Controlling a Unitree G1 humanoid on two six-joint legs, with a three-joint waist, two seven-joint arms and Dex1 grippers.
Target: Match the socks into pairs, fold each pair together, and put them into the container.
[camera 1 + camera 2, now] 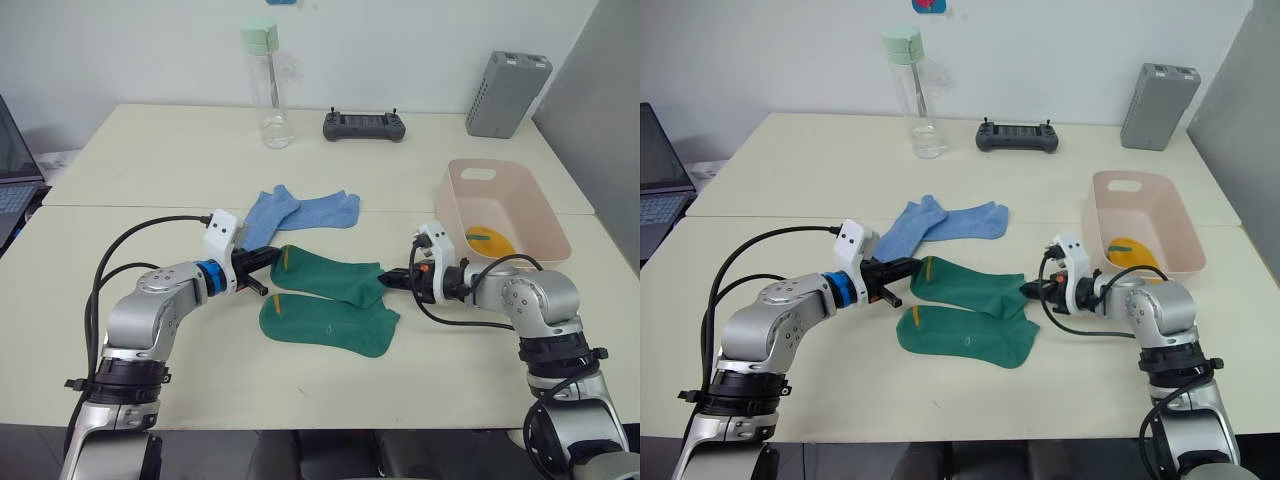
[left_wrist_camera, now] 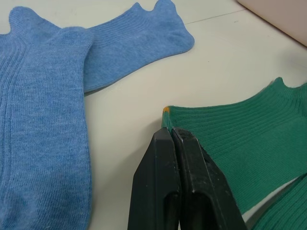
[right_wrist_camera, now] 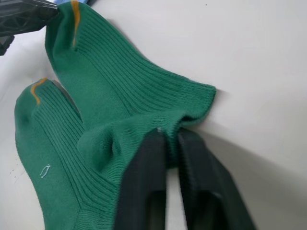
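**Both ends of a green sock pinched, ready to lay it on its mate**

Cream tabletop point(image 1: 140, 160) against a white wall, with a bottle point(image 1: 268, 85), a controller point(image 1: 364, 125) and a grey box point(image 1: 506, 93) along the far edge. From my head cameras, the upper green sock point(image 1: 335, 277) lies at the table's centre, overlapping the lower green sock point(image 1: 330, 322) at its 6 o'clock. My left gripper point(image 1: 268, 258) has the toe end, my right gripper point(image 1: 393, 280) the cuff end. Two blue socks point(image 1: 300, 211) lie at 12 o'clock of the green pair. At 2 o'clock, the pink container point(image 1: 520, 190) already has a yellow sock point(image 1: 487, 240) inside.

Along my left wrist, my fingers point(image 2: 165, 177) are pressed together on the yellow-trimmed toe edge, gripping only a sliver.

Along my right wrist, my fingers point(image 3: 192, 182) are nearly closed, bunching the ribbed cuff into a fold.

I judge this knit light, limp and stretchy: it will sag between my grips and drag on the sock beneath, so holding the two ends suits it. My left purchase looks thin and could slip.
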